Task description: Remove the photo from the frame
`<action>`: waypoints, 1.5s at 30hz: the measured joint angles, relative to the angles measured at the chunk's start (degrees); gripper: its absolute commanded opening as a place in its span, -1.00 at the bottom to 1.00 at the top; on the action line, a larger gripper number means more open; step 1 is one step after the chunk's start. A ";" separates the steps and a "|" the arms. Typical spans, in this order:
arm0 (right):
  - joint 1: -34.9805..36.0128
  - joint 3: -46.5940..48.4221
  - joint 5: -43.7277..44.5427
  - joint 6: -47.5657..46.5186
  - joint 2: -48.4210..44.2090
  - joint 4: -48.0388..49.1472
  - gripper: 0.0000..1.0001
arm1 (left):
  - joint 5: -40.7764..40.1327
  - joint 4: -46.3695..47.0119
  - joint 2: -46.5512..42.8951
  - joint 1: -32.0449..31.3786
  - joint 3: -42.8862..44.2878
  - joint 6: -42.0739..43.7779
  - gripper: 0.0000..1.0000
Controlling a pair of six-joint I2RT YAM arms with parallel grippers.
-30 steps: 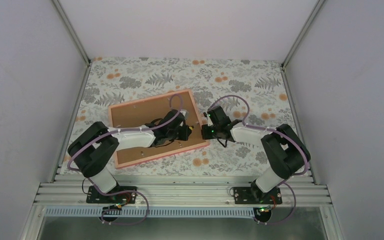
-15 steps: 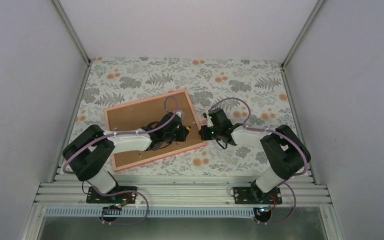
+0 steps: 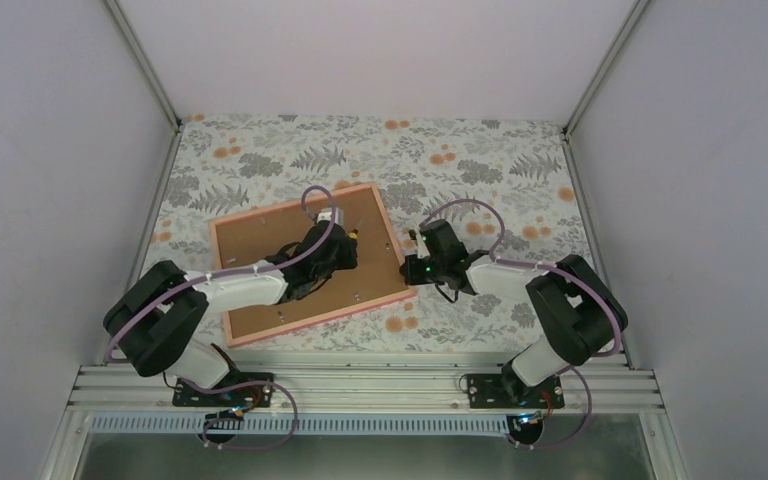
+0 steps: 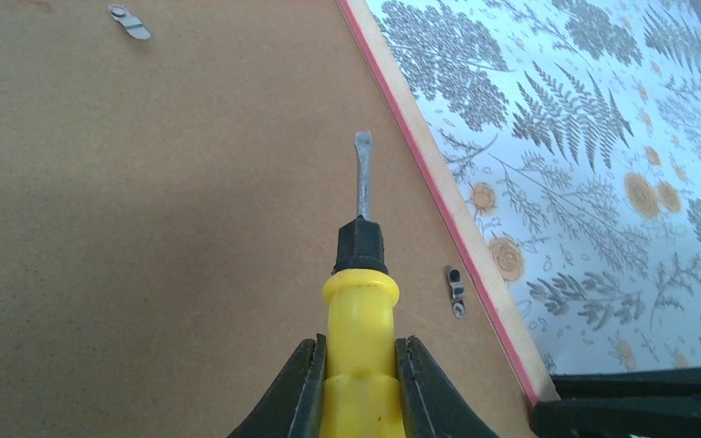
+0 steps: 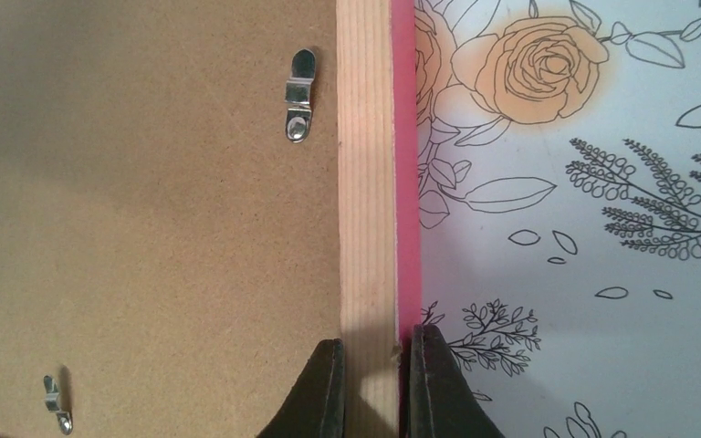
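Since a second ago the left arm has drawn back and swung up across the frame, and the frame has shifted a little to the left on the flowered cloth. From above, the frame lies back-up and skewed, left of the table's middle, with its brown backing board showing. The photo can't be seen from here. The left gripper hangs over the board near the frame's far right corner. The right gripper sits at the frame's right edge.

From the left wrist, the left gripper is closed around the yellow handle of a screwdriver, a finger on each side. The flat blade points across the backing board toward the pink rim. Whether the tip touches the board I can't tell. One metal clip sits by the rim just right of the handle, and another is at the top edge of the view.

From the right wrist, the right gripper is pinched tight on the frame's bare wooden rail, one finger on the board side and one on the pink outer side. Two clips show on the board, one near the rail and one low at the left. The cloth lies to the right
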 measured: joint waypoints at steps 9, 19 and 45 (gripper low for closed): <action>0.02 0.22 0.04 -0.13 -0.15 -0.85 -0.92 | 10.40 -0.04 -1.18 -0.46 -0.33 5.42 -0.95; 0.00 0.24 0.04 -0.13 -0.15 -0.87 -0.92 | 16.98 -0.94 0.92 -2.78 -0.28 6.58 -0.95; 0.00 0.31 0.04 -0.11 -0.13 -0.98 -0.92 | 13.27 -2.47 4.79 -3.28 1.31 3.02 -0.95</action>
